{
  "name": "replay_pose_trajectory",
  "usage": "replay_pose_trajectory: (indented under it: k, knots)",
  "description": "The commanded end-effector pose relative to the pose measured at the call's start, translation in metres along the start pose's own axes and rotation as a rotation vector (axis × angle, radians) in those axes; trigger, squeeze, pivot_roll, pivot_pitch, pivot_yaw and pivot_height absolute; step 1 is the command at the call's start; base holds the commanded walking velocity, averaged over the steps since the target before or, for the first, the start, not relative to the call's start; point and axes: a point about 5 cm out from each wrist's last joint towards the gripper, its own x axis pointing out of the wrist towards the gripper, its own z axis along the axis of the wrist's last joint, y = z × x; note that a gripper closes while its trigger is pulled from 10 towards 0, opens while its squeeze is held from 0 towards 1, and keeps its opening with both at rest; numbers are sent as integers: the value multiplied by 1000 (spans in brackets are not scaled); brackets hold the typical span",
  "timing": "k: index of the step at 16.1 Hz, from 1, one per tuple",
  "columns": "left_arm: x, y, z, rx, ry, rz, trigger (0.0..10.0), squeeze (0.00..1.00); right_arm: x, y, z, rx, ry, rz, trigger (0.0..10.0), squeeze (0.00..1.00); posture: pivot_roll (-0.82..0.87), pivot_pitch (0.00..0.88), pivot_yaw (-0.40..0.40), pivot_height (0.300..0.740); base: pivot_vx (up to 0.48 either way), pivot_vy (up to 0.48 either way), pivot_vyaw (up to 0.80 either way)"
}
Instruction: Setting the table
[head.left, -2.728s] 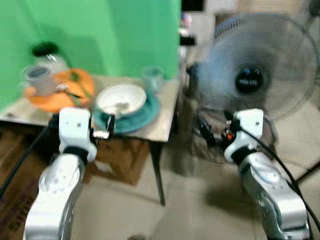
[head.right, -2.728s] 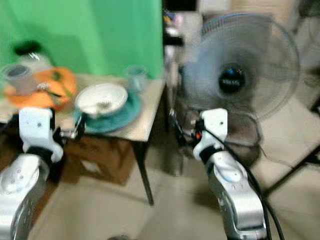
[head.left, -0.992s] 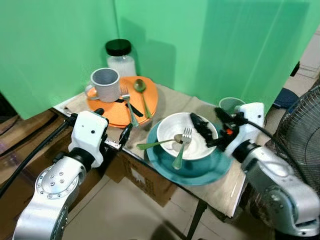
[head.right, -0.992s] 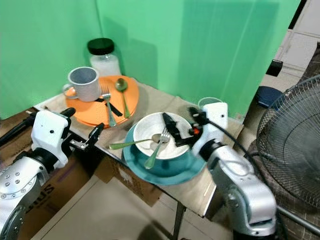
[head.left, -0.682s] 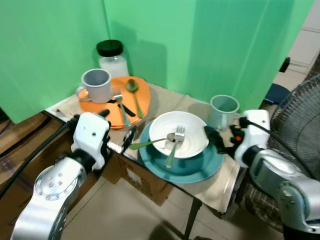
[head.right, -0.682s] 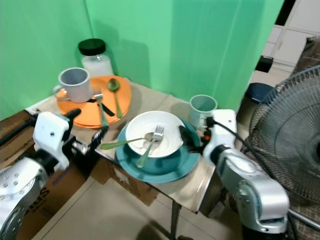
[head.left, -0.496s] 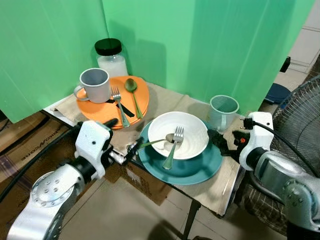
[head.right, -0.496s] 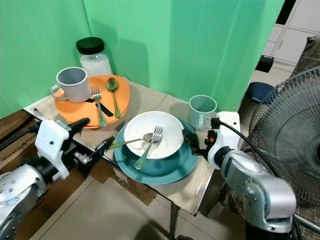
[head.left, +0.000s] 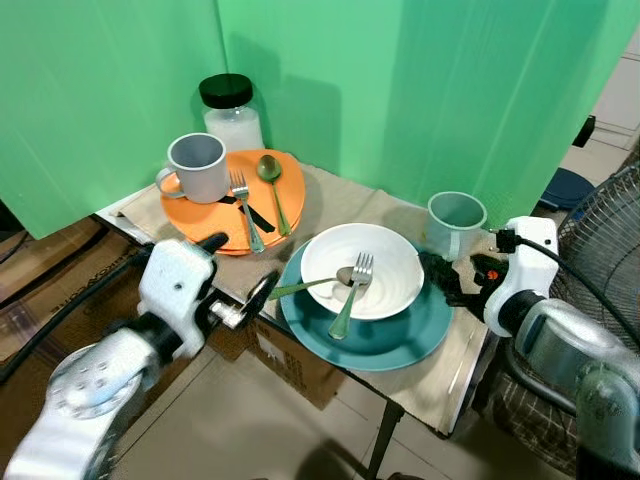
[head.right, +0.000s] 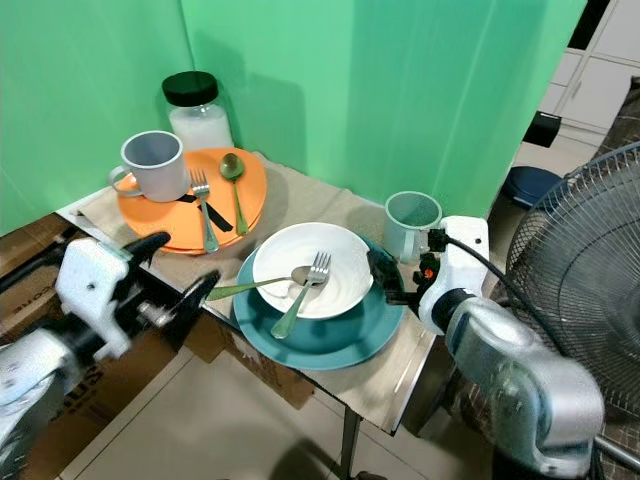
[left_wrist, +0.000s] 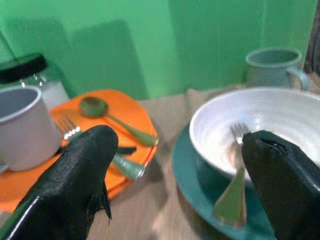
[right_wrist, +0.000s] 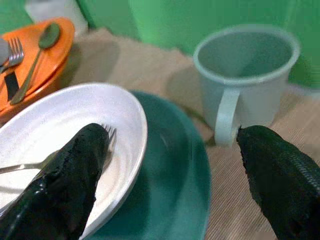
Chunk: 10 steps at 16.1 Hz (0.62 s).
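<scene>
Tableware sits on a small counter in front of a green backdrop. Taking the teal plate as the landmark: well to its left lies an orange plate carrying a grey mug, 1 fork and 1 green spoon, with a black strip lying across under the fork. Behind the orange plate stands a jar with a black lid. The left gripper hovers at the counter's front edge, between the 2 plates and just left of the teal plate; its jaws are spread wide apart and hold nothing. On the teal plate rests a white bowl, and in the bowl lie a second fork and a second spoon, the fork's handle sticking out over the bowl's front rim and the spoon's over its left rim. Just behind the teal plate's right side stands a pale green mug. The right gripper is at the teal plate's right edge, beside that mug; its jaws are also wide apart and empty. Further right is a fan.
</scene>
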Motion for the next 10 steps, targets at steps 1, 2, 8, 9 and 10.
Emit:
replay_pose_trajectory:
  k: [1, 2, 8, 9, 10]
  knots:
    - [3, 0, -1, 13, 6, 28, 10000, 0, -3, 3, 5, -37, -54, -1, 10000, 0, -39, 0, 45, 740, 0, 0, 0]
    - [4, -1, 0, 16, 2, 36, 10000, 0, -4, 4, 5, -12, -71, -2, 10000, 0, -41, 0, 51, 740, 0, 0, 0]
    - [-7, -5, 2, -7, 15, -135, 10000, 0, 3, 12, -7, 91, 79, 65, 10000, 965, -44, 0, 51, 740, 0, 0, 0]
    - [-9, -3, 4, -7, 12, -150, 10000, 0, 5, 10, -8, 126, 92, 51, 10000, 1000, -38, 0, 44, 740, 0, 0, 0]
    - [-10, -2, 5, -9, 10, -158, 10000, 0, 6, 9, -8, 147, 102, 43, 10000, 1000, -34, 0, 39, 740, 0, 0, 0]
